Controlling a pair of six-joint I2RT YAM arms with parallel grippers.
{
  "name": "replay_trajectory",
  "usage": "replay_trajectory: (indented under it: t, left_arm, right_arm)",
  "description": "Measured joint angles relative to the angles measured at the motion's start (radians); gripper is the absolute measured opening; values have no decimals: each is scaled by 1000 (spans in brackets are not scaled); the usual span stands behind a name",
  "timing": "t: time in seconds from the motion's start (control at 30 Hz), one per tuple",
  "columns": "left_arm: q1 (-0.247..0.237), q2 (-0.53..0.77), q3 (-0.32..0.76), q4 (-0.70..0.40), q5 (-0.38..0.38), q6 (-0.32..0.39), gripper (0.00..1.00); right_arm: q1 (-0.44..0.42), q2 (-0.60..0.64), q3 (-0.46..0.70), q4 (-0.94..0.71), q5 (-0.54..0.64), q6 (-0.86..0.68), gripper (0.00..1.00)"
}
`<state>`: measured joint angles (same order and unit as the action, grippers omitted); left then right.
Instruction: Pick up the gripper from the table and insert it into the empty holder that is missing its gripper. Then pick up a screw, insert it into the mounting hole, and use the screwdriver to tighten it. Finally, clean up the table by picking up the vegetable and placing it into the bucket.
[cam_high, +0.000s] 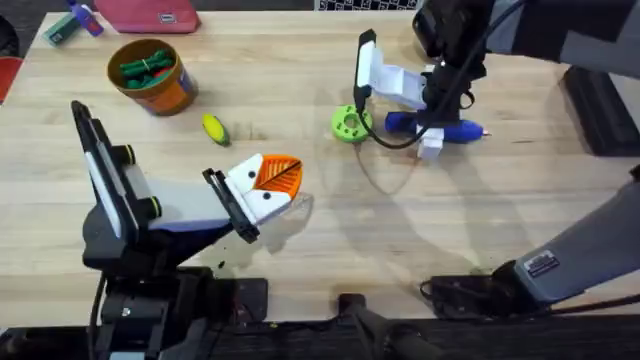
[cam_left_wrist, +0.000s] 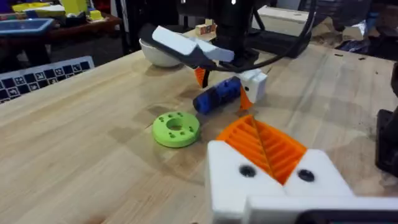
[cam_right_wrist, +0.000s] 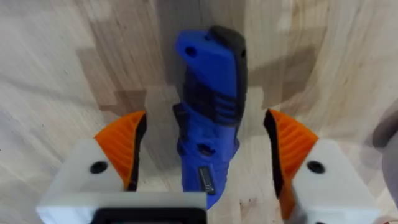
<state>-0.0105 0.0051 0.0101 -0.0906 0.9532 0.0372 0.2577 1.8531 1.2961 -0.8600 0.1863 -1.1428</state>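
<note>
The blue screwdriver lies on the table at the right back. My right gripper is lowered over it, open, one orange pad on each side of its body without touching. My left gripper hovers near the table's middle, shut, its orange ribbed pads pressed together with nothing between them. The yellow vegetable lies on the wood between the left gripper and the orange bucket, which holds dark green toy pieces. A loose gripper, an empty holder and a loose screw are out of view.
A green round disc sits just left of the screwdriver. A white bowl stands behind the right arm. A pink pouch lies at the back edge, and a dark box at the right edge.
</note>
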Motion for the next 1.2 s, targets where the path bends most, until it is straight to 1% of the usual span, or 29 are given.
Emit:
replay_trajectory:
  t: [0.1,0.2,0.23,0.3,0.4,0.43,0.47,0.6,0.7,0.77,0.87,0.93,1.0,1.07,1.13,1.2]
  left_arm:
    - [0,0,0,0,0,0,9]
    - [0,0,0,0,0,0,9]
    - [0,0,0,0,0,5,60]
    - [0,0,0,0,0,6,387]
    - [0,0,0,0,0,6,851]
    - [0,0,0,0,0,3,950]
    - [0,0,0,0,0,3,977]
    - [0,0,0,1,-1,4,987]
    - [0,0,-1,16,-23,8,987]
    - [0,0,-4,76,-46,2,987]
    - [0,0,-4,205,-106,-60,986]
    - [0,0,-3,227,-160,-110,986]
    - [0,0,5,196,-215,-148,986]
    - [0,3,35,113,-275,-168,985]
    - [0,27,89,42,-326,-164,985]
    - [0,72,169,-45,-372,-141,985]
  right_arm:
    - [4,-16,0,0,1,3,991]
    - [14,-61,0,0,2,17,992]
    - [22,-86,0,-1,2,28,994]
    - [38,-134,0,0,4,57,994]
    - [63,-221,0,-1,4,129,994]
    - [70,-252,0,-1,4,159,994]
    - [76,-279,0,-1,3,189,994]
    - [97,-380,0,9,-4,365,993]
    - [121,-429,1,36,-11,559,993]
    - [142,-447,1,37,-18,693,994]
    - [164,-461,1,33,-24,866,994]
    - [171,-473,1,33,-27,976,994]
    - [171,-489,1,26,-28,1074,994]
    - [170,-506,1,24,-30,1142,994]
    - [171,-521,1,24,-30,1192,994]
    - [171,-534,1,22,-30,1228,994]
